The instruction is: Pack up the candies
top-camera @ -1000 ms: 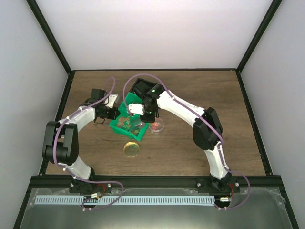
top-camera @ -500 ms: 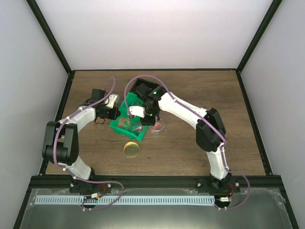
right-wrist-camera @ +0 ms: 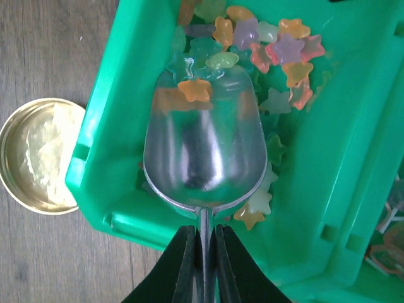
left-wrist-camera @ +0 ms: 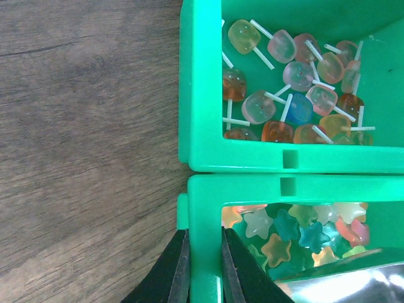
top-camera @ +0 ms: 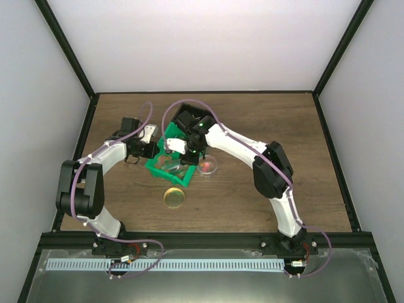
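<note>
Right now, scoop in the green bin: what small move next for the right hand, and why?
Probably push the scoop forward into the candies: its bowl looks nearly empty, the pile lies beyond its lip, the right hand grips its handle, and the left hand pinches the bin wall.

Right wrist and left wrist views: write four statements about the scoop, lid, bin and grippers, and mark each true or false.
The right gripper is shut on the handle of the silver metal scoop. True.
The round gold lid lies inside the green plastic bin. False: it lies on the wooden table beside the bin.
The left gripper clamps that bin's wall. True.
The scoop is heaped with star-shaped candies. False: its bowl is nearly empty, with a couple at its lip.
</note>
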Robot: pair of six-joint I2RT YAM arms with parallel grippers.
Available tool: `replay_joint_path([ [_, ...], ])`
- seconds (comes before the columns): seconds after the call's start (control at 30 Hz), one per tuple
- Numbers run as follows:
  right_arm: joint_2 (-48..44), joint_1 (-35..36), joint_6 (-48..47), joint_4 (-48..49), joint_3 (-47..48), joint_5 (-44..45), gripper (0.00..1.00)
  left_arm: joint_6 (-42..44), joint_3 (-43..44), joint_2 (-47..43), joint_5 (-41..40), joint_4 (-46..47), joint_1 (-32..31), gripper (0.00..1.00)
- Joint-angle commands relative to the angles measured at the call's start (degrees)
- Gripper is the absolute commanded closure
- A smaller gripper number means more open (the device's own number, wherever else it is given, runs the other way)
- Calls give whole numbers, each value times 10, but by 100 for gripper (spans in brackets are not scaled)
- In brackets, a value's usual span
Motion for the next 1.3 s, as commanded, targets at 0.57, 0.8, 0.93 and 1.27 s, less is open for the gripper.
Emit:
replay_joint_path([
  [0.57,-58,1,153,393,-264,-124,99,-2,-12,0,11,-10,-4,96],
  [0.8,-99,-19,188,480,-321,-150,99,4,-11,3,0,-11,-3,96],
  [0.93,-124,-36,188,510,-360,-170,99,5,-10,7,-2,-10,-3,96],
  [1.27,-161,-64,209,598,-429,-213,99,7,-2,16,-4,-15,-3,96],
])
